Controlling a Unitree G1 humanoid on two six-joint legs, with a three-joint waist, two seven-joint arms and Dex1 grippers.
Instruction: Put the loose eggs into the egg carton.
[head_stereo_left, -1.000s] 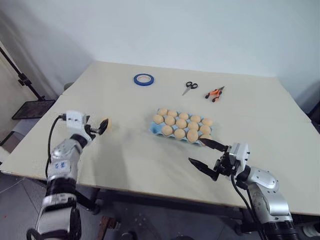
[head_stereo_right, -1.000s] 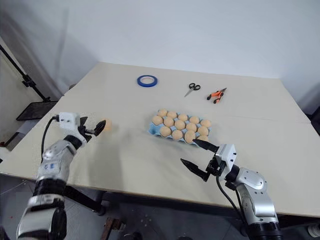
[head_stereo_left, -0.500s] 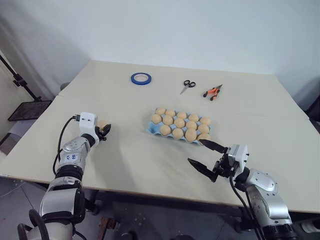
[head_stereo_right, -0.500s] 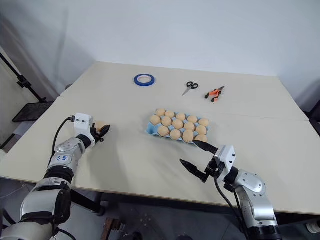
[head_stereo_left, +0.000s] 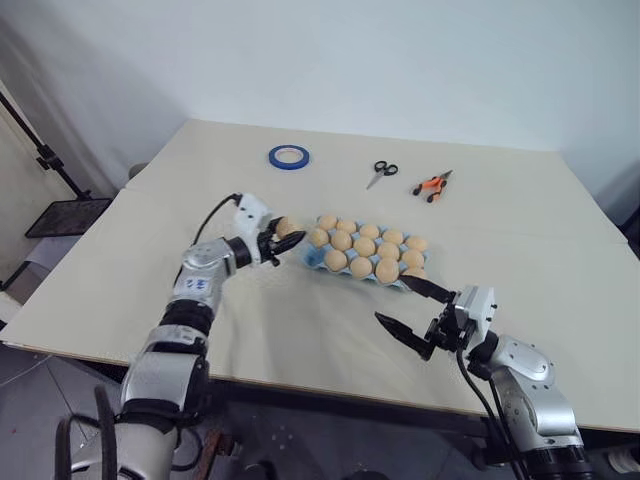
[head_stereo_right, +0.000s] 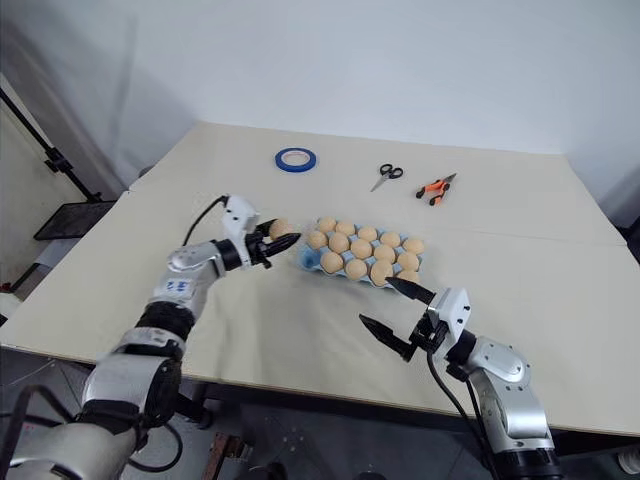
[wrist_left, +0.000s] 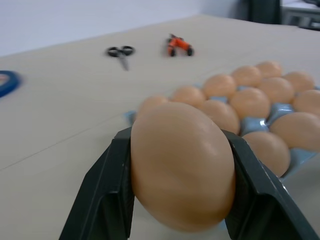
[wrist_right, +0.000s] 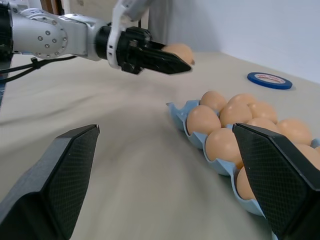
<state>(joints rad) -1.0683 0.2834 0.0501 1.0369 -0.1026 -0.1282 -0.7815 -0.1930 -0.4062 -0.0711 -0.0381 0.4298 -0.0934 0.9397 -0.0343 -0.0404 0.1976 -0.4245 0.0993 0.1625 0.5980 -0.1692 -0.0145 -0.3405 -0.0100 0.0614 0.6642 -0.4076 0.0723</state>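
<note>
Mid-table, the light blue egg carton (head_stereo_left: 362, 254) sits lidless w/ tan-orange eggs (head_stereo_left: 364, 247) in nearly every cup, three rows; a bit of blue cup shows at its left end, can't tell if that one's empty. Just beside that left end, above the table, left hand (head_stereo_left: 281, 236) is clamped on a loose egg (head_stereo_left: 286, 226) — black fingers (wrist_left: 107, 187) pressed to both sides of it, egg close to the carton edge but not in a cup. Right hand (head_stereo_left: 412, 313) hovers near the carton's front right corner, fingers spread wide, nothing in it.

Table (head_stereo_left: 250, 310) is pale beige, w/ a seam running across it. At the far side: blue tape ring (head_stereo_left: 288, 156), black-handled scissors (head_stereo_left: 380, 173), orange-handled pliers (head_stereo_left: 431, 185), all well apart from the carton. Behind, plain light wall. Off the left edge, a black stand (head_stereo_left: 50, 170) w/ a dark tray.
</note>
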